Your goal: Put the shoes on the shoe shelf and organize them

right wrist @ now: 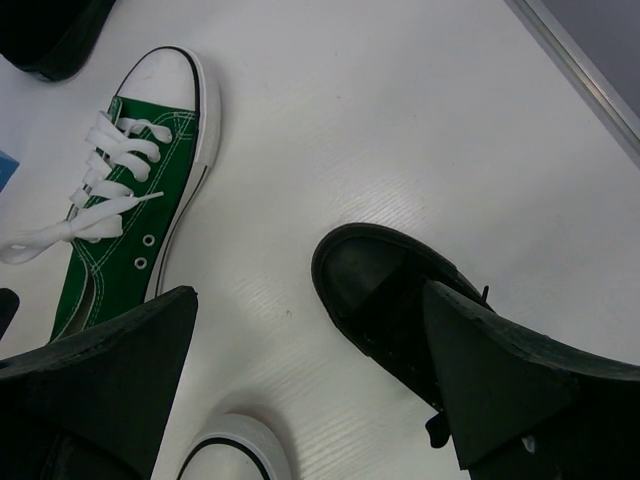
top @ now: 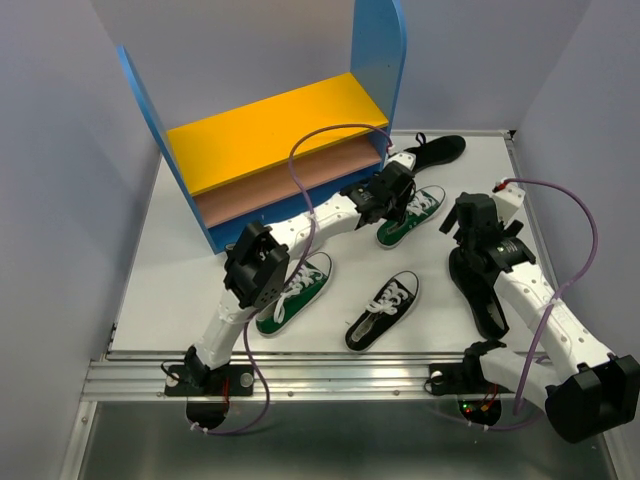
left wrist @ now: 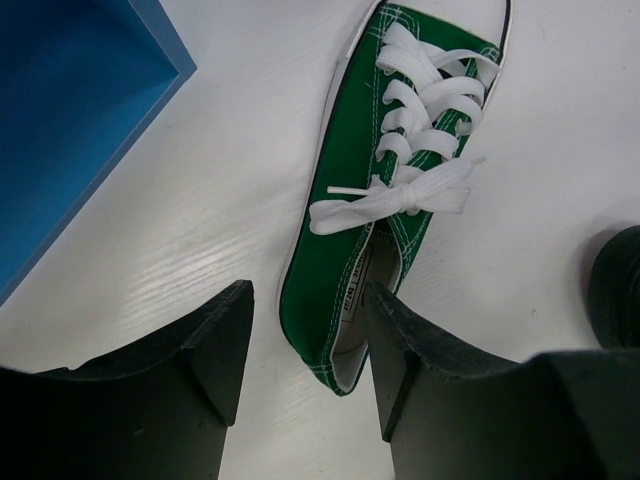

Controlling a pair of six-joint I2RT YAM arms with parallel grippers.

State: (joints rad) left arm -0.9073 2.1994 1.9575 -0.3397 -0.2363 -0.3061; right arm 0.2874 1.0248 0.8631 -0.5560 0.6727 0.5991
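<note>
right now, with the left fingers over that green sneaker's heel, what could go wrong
The left fingers straddle only one side wall of the green sneaker; a thin pinch could let it tilt or slip. Its loose laces might snag, and the shoe shelf's blue panel stands close.

Left arm: I had it stretched far forward and to the right from its base, elbow raised, forearm running low toward the wrist.

Left gripper: I had it pointed downward. Its two black fingers stood parted by a moderate gap and clamped nothing.

Right arm: I had it folded closer in, with the elbow swung out to the right and the forearm angled forward and leftward.

Right gripper: I had it tipped downward, jaws spread wide. Neither finger pressed on anything.
</note>
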